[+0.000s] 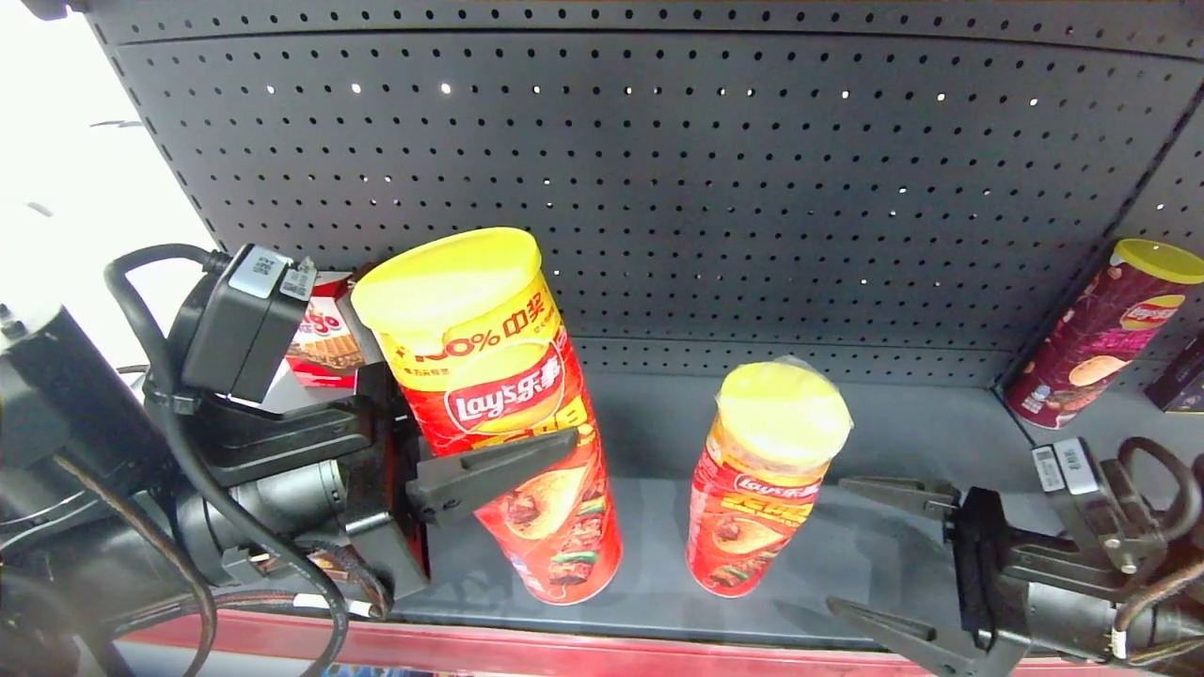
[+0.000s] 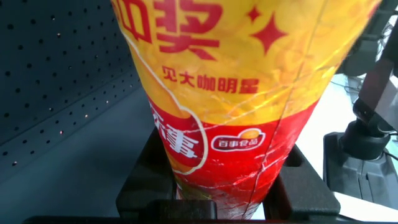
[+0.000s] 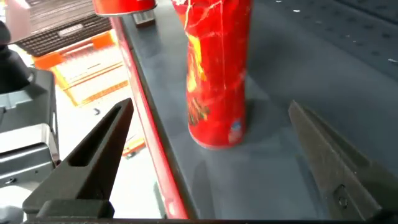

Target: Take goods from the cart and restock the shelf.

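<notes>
- Clamping the tall chip can (image 1: pixel 489 395) about mid-height with the left gripper (image 1: pixel 527 432), fingers closed against its sides; one finger crossing the front of the label, the other hidden behind the can.
- Held upright, yellow lid uppermost, base low over the front part of the shelf (image 1: pixel 658 442); contact between base and shelf not discernible.
- Seen from the left wrist view as the same tall chip can (image 2: pixel 236 112), rising out of the left gripper (image 2: pixel 217 205), its red lower wall seated between the dark fingers.
- Standing upright on the shelf beside the tall can and apart from it, the short chip can (image 1: pixel 762 480), red with a yellow lid under clear film.
- Spread wide and holding nothing, the right gripper (image 1: pixel 837 545), placed near the front of the shelf, just beside the short can without touching it.
- Framed in the right wrist view between the two parted fingers of the right gripper (image 3: pixel 211 109), the short chip can (image 3: pixel 217 74), near the red shelf edge (image 3: pixel 146 124).
- Closing off the shelf at the rear, the perforated dark back panel (image 1: pixel 658 188).
- Set at the far right of the shelf, against the panel, the maroon can (image 1: pixel 1091 338) with a yellow lid.
- Tucked behind the left arm, the red snack box (image 1: pixel 324 343), partly hidden.
</notes>
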Motion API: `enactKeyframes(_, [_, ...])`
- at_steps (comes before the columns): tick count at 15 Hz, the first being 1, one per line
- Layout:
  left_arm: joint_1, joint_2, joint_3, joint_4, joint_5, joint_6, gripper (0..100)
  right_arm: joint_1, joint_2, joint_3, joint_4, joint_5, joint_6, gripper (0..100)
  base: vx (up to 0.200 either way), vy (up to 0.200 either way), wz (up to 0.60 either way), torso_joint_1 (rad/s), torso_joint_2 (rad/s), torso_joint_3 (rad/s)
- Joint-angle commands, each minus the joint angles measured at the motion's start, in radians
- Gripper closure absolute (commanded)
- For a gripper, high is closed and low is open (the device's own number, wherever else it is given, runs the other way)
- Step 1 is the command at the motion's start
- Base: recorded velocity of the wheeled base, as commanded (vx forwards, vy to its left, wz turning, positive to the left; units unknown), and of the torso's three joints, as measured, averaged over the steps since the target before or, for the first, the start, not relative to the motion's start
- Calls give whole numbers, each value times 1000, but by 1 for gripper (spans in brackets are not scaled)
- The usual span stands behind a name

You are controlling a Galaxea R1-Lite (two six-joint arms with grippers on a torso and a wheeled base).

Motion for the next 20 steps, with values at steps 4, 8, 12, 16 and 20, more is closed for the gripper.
enactKeyframes(4, [-1, 0, -8, -1, 0, 0, 100, -98, -221, 77, 2, -8, 0, 0, 0, 0, 0, 0, 0, 0])
enactKeyframes(8, [-1, -2, -2, 0, 0, 0, 100, -133, -414, 126, 77, -257, 0, 0, 0, 0, 0, 0, 0, 0])
enactKeyframes(12, [-9, -2, -7, 0, -2, 3, 100, -256, -654, 148, 303, -401, 30, 0, 0, 0, 0, 0, 0, 0])
enactKeyframes(16, [-32, -8, -2, 0, -3, 6, 100, -306, -990, 148, 668, -507, 80, 0, 0, 0, 0, 0, 0, 0])
enactKeyframes(20, [-35, -55, 41, 5, -3, 18, 100, -346, -1537, 134, 1255, -666, 119, 0, 0, 0, 0, 0, 0, 0])
